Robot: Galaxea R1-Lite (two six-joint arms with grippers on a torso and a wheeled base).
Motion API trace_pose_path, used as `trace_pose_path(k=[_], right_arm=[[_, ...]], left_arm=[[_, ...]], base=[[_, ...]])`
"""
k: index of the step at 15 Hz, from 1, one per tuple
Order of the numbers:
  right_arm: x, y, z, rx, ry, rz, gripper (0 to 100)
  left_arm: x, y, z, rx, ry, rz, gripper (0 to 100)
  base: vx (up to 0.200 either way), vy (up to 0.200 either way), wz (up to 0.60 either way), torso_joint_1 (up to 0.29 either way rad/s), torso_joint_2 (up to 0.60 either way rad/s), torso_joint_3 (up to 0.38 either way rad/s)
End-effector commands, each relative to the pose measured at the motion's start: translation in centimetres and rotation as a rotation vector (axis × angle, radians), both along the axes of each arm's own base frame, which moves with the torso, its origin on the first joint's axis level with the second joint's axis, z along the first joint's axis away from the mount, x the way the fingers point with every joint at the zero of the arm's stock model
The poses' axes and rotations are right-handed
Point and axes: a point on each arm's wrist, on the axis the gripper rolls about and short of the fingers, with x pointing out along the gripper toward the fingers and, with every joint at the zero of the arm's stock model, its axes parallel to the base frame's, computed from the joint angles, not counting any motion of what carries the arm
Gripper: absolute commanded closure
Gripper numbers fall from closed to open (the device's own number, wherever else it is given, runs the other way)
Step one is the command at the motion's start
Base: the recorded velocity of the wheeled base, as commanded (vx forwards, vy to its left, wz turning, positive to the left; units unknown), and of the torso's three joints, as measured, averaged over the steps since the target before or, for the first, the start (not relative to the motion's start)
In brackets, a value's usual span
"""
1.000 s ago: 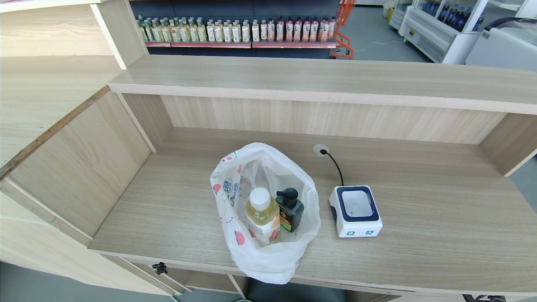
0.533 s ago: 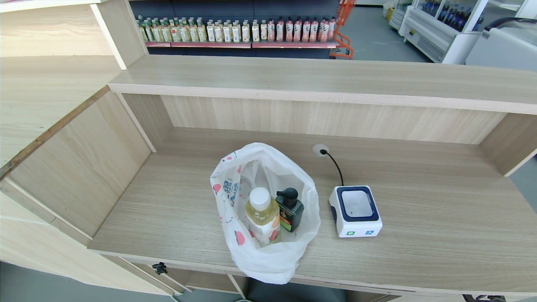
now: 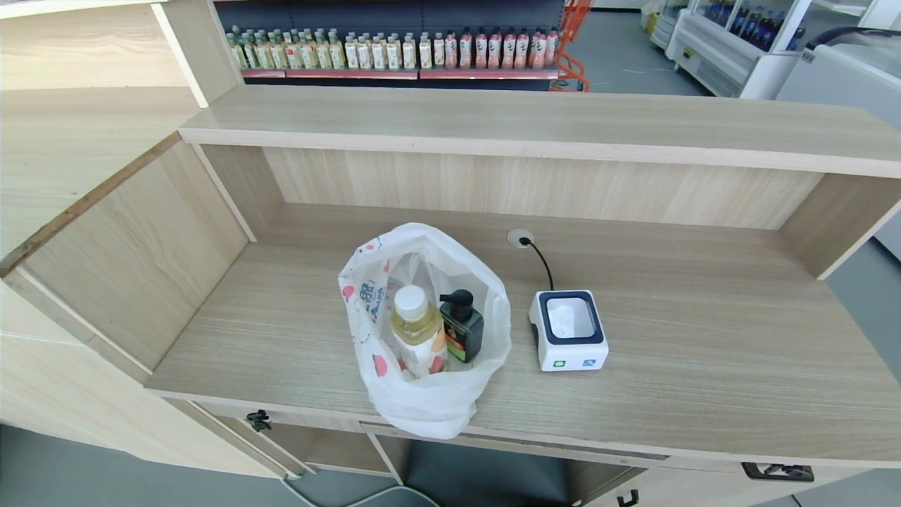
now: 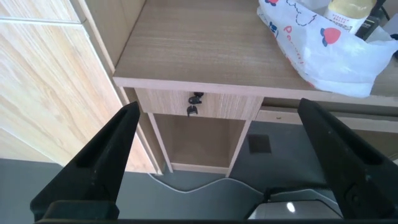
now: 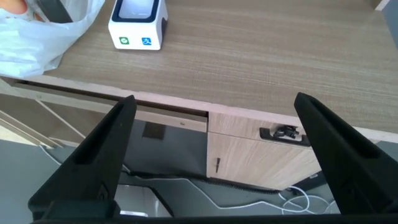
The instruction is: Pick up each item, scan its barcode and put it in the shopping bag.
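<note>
The shopping bag (image 3: 422,401) is standing open on the surface (image 3: 704,366), with its lower bulge seeming to hang slightly over the front edge. Inside it, a pale yellow drink bottle (image 3: 415,327) with a white cap and a dark pump bottle (image 3: 461,331) are standing upright, touching each other. The scanner (image 3: 567,329) is sitting just beside the bag on the robot's right, and its black cable (image 3: 540,262) is running back to a port in the surface.

The left pincer (image 4: 219,107) is hanging with its fingers spread wide and gripping nothing. It is below the front edge of the surface, facing a drawer lock (image 4: 195,104), with the bag up and off to one side. The right pincer (image 5: 216,99) is likewise spread and holding nothing, low in front of the surface edge, with the scanner ahead of it on top.

Since both items in view are sitting in the bag, the bagging is looking finished, and the step in hand is probably parking the arms. Doing this well means keeping both arms low and away from the overhanging plastic. A finger catching that fold could drag the bag forward or tip the bottles. It also means staying clear of the scanner's cable.
</note>
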Motion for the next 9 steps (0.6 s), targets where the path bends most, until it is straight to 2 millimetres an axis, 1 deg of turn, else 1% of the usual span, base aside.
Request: trace_pose_path(k=[1,2,3,9], right_arm=[[0.02,0.0,0.0,-0.002,0.003,0.0,0],[0.02,0.0,0.0,-0.002,0.003,0.0,0],[0.02,0.0,0.0,0.0,0.003,0.0,0],[0.02,0.0,0.0,0.004,0.003,-0.002,0]], left_arm=[[0.01,0.0,0.0,0.0,0.002,0.0,0],[0.01,0.0,0.0,0.0,0.002,-0.001,0],[0.01,0.0,0.0,0.0,0.002,0.0,0],[0.01,0.0,0.0,0.0,0.002,-0.001,0]], base=[[0.0,0.0,0.0,0.0,0.0,0.0],[0.0,0.0,0.0,0.0,0.0,0.0],[0.0,0.0,-0.6,0.002,-0.01,-0.002],[0.0,0.0,0.0,0.0,0.0,0.0]])
